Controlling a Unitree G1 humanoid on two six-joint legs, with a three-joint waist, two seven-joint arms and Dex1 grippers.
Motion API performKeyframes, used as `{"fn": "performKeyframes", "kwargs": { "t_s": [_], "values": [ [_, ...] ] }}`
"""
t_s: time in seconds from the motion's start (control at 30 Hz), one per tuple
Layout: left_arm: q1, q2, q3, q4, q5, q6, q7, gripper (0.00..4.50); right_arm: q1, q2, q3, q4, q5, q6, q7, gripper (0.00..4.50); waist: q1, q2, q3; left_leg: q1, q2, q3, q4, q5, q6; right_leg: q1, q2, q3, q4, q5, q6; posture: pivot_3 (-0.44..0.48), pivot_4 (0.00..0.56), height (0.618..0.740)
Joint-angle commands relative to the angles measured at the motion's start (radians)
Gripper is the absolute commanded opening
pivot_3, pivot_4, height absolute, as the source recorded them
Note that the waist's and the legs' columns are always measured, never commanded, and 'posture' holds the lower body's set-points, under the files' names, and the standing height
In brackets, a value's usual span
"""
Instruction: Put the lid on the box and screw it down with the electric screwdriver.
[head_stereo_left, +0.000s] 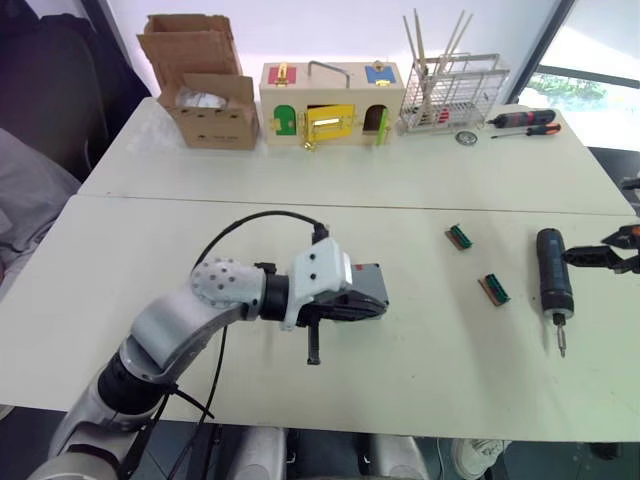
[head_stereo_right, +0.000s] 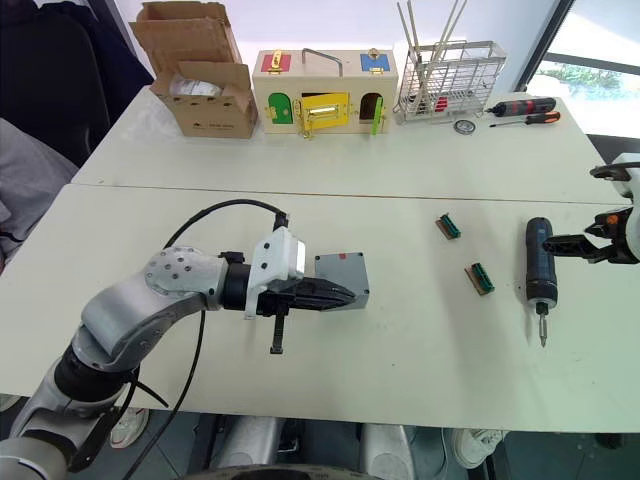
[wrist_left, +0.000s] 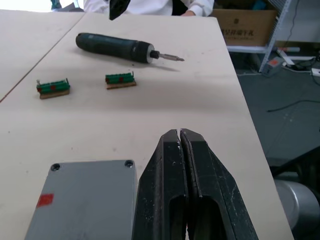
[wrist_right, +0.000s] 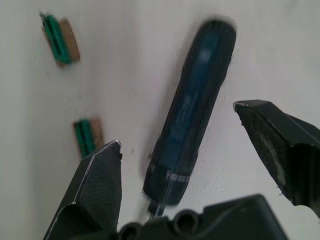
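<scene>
L tool (wrist_left: 180, 150) sits nearest, fingers pressed together w/ nothing between them, tip just beside the box (head_stereo_right: 342, 279) near the desk's (head_stereo_right: 400, 380) front-middle. The lid (wrist_left: 87, 197) looks already seated on the box: flat grey top w/ screw holes at the corners, red label showing. Can't tell if any screws are in.

Further out to the robot's right lies the electric screwdriver (head_stereo_left: 551, 281), flat on the desk, bit pointing toward the front edge. R tool (wrist_right: 192, 165) hovers over it w/ fingers spread wide, one either side of the barrel, not touching yet; in the head views it's at the driver's far end, by the butt.

Handling, my guess: driver is rigid, prob. fairly heavy for its size, round smooth barrel so it may roll or slip. Best grab mid-barrel, across the thick part, not the bit. Box is light stiff plastic; likely to skid when the bit pushes down, so L tool should brace it.

Between box and driver: two small green connector blocks (head_stereo_left: 459, 236) (head_stereo_left: 494, 289), clear of both tools. At the far edge: cardboard carton (head_stereo_left: 205, 90), wooden box w/ coloured doors (head_stereo_left: 330, 105), wire rack (head_stereo_left: 455, 95), hand screwdrivers (head_stereo_left: 525, 122).
</scene>
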Motion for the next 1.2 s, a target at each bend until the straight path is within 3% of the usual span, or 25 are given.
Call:
{"fn": "performKeyframes", "kwargs": {
  "t_s": [0.03, 0.2, 0.33, 0.6, 0.67, 0.77, 0.87, 1.07, 1.2],
  "values": [
    [0.018, -0.033, -0.018, -0.019, 0.020, -0.027, 0.032, 0.00, -0.078, 0.036, 0.061, 0.126, -0.003, 0.117, 0.061, 4.35, 0.002, 0.000, 0.000, 0.000, 0.000, 0.000, 0.000, 0.000, 0.000, 0.000, 0.000, 0.000, 0.000, 0.000, 0.000, 0.000, 0.150, 0.731],
    [0.040, -0.053, -0.023, -0.040, 0.023, -0.014, 0.058, 0.00, -0.176, 0.100, 0.171, 0.321, -0.074, 0.118, 0.106, 4.35, 0.008, 0.000, 0.000, 0.000, -0.001, 0.000, 0.001, 0.000, 0.000, 0.000, -0.001, 0.000, 0.000, -0.001, -0.002, 0.000, 0.150, 0.731],
    [0.052, -0.044, -0.030, -0.042, 0.041, -0.012, 0.079, 0.00, -0.233, 0.151, 0.282, 0.446, -0.178, 0.022, 0.162, 4.35, 0.008, 0.000, 0.000, 0.000, -0.001, 0.001, 0.001, 0.000, 0.000, 0.000, -0.001, 0.000, 0.000, 0.000, 0.000, 0.000, 0.150, 0.731],
    [0.077, -0.049, -0.038, -0.072, 0.051, 0.010, 0.119, 0.00, -0.338, 0.296, 0.386, 0.732, -0.373, -0.156, 0.223, 4.35, 0.004, -0.001, 0.000, 0.000, -0.001, 0.000, 0.001, 0.000, -0.001, 0.001, 0.000, 0.000, 0.000, 0.000, 0.001, 0.000, 0.150, 0.731],
    [0.080, -0.050, -0.038, -0.076, 0.052, 0.015, 0.130, 0.00, -0.351, 0.319, 0.403, 0.787, -0.420, -0.201, 0.247, 3.66, 0.003, -0.003, -0.002, 0.001, -0.001, 0.000, 0.001, 0.000, -0.001, 0.003, 0.000, 0.000, 0.000, 0.000, 0.001, 0.000, 0.150, 0.731],
    [0.082, -0.051, -0.038, -0.084, 0.051, 0.023, 0.141, 0.00, -0.362, 0.343, 0.422, 0.851, -0.487, -0.249, 0.289, 2.96, 0.007, -0.004, -0.002, 0.007, -0.001, -0.001, 0.002, 0.000, 0.000, 0.010, 0.000, -0.001, -0.003, 0.000, 0.000, 0.000, 0.150, 0.731],
    [0.087, -0.050, -0.037, -0.092, 0.050, 0.030, 0.153, 0.00, -0.360, 0.356, 0.433, 0.901, -0.547, -0.283, 0.325, 1.90, 0.008, -0.004, -0.002, 0.009, -0.001, -0.003, 0.001, 0.000, 0.000, 0.015, 0.000, -0.003, -0.007, 0.000, 0.000, 0.000, 0.150, 0.731],
    [0.086, -0.047, -0.037, -0.080, 0.050, 0.031, 0.159, 0.00, -0.370, 0.378, 0.368, 0.961, -0.592, -0.339, 0.283, 1.79, 0.009, -0.006, -0.003, 0.010, -0.001, -0.004, 0.001, 0.001, -0.003, 0.018, 0.000, -0.003, -0.009, 0.000, 0.000, 0.000, 0.150, 0.731],
    [0.070, -0.030, -0.025, -0.050, 0.053, 0.018, 0.132, 0.00, -0.460, 0.373, 0.240, 0.985, -0.551, -0.311, 0.201, 1.79, 0.005, -0.006, -0.003, 0.015, -0.002, -0.004, 0.001, 0.000, -0.001, 0.024, -0.001, -0.003, -0.013, -0.001, -0.004, 0.000, 0.150, 0.731]
  ]
}}
